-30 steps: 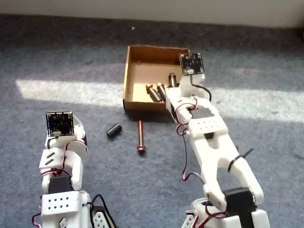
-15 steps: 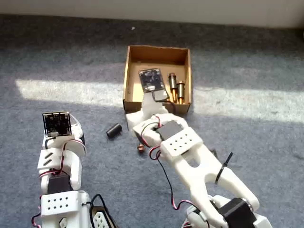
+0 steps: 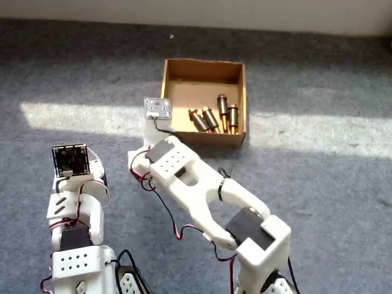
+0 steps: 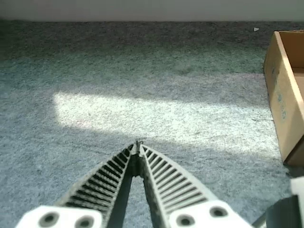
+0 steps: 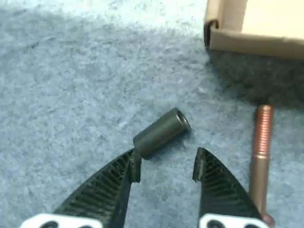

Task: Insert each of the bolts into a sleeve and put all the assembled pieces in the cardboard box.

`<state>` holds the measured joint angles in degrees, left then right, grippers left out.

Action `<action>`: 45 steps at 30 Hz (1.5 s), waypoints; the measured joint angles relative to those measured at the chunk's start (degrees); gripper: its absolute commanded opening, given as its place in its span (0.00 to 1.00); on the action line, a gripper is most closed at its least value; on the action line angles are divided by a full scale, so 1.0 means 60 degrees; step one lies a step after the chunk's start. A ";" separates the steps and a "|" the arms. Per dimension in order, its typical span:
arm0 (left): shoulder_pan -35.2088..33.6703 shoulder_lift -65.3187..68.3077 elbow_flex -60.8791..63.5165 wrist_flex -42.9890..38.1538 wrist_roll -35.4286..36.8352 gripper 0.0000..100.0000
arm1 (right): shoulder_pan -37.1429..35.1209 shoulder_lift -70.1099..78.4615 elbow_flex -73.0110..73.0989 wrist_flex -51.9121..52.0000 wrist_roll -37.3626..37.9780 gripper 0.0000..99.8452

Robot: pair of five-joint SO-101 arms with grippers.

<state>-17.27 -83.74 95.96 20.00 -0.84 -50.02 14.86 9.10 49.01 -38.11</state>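
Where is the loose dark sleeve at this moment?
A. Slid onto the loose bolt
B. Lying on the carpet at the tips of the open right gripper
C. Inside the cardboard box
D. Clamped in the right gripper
B: the sleeve lies ungripped on the carpet at the tips of the open right gripper, apart from the bolt and outside the cardboard box.

Looking down on grey carpet (image 3: 343, 202), catching a band of sunlight (image 3: 79, 116), ending at a pale wall (image 3: 245, 9).
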 measured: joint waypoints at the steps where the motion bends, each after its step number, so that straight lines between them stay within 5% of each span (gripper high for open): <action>1: 0.0000 0.0000 0.0000 0.0000 0.0000 0.01 | 0.0000 0.0103 -0.0176 0.0000 -0.0073 0.17; 19: 0.0000 0.0000 0.0000 0.0000 0.0000 0.01 | 0.0029 0.1832 -0.1275 0.0088 -0.0176 0.16; 25: 0.0000 0.0000 0.0000 0.0000 0.0000 0.01 | 0.0117 0.1832 -0.1275 0.0103 -0.0176 0.02; 45: 0.0000 0.0000 0.0000 0.0000 0.0000 0.01 | 0.0249 0.1465 -0.1392 0.1905 0.3414 0.01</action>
<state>-17.27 -83.74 95.96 20.00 -0.84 -48.53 23.65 0.75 60.44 -17.63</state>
